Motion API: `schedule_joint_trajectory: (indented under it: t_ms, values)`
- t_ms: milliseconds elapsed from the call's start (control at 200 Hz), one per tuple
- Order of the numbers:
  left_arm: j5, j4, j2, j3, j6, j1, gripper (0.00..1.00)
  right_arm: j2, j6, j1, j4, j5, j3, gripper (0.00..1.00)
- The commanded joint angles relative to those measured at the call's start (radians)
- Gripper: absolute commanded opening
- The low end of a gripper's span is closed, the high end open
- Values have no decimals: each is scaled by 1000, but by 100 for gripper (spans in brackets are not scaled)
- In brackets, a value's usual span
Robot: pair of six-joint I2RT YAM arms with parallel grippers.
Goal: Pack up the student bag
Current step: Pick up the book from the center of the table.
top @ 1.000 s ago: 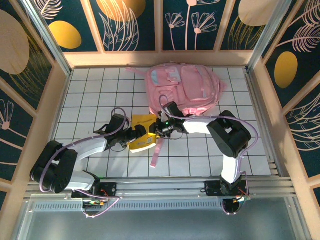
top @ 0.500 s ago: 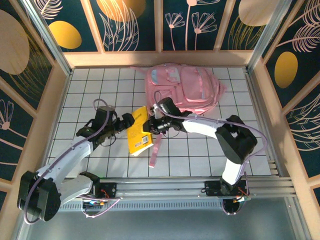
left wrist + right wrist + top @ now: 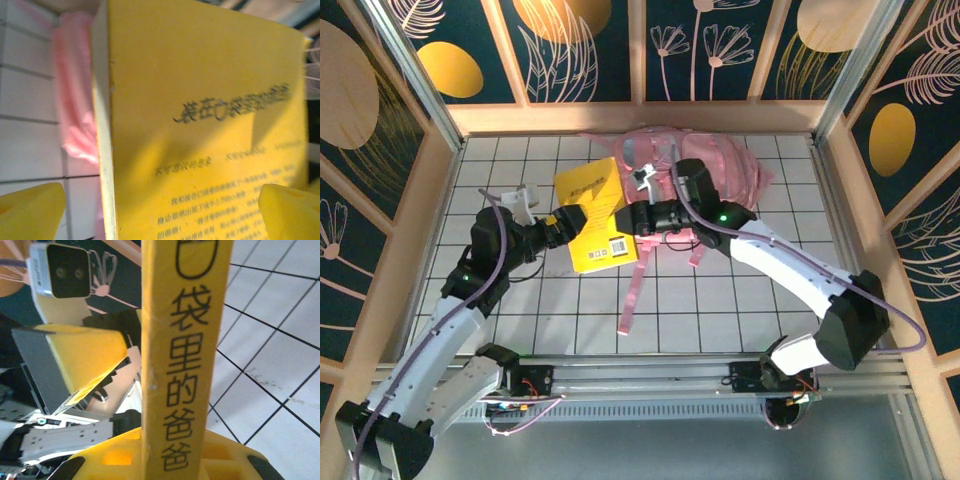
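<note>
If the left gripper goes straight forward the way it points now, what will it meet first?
Most likely the yellow book, which faces the left gripper directly, in line with its open jaws. The right gripper is clamped on the book's other side. The exact gap is unclear.

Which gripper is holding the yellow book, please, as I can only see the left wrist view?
Observer: The right gripper is shut on the book, gripping it at the spine.
Operator: Thank you. Where does the bag lie, seen from above?
Observer: The bag lies at the far edge of the table, and the book overlaps its left part in the top view.
Operator: Is anything trailing from it?
Observer: A pink strap runs from under the right gripper toward the near edge.
</note>
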Motion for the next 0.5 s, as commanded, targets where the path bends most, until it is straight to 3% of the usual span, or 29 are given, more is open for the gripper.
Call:
schedule_joint_trajectory:
  t_ms: [0,310,425,495]
  values:
    - [188,228,10,-28,-42,6,96,-85,-32,-22,67,-147,58,0]
    - [479,698,105,-63,-279,5,81,-153,-20,-55,90,-260,60,0]
    - [508,767,100,-64,-312,6,61,-160,-17,-106,80,-281,39,0]
    - [519,828,102,-81,-346,5,42,-160,-12,-124,82,-291,23,0]
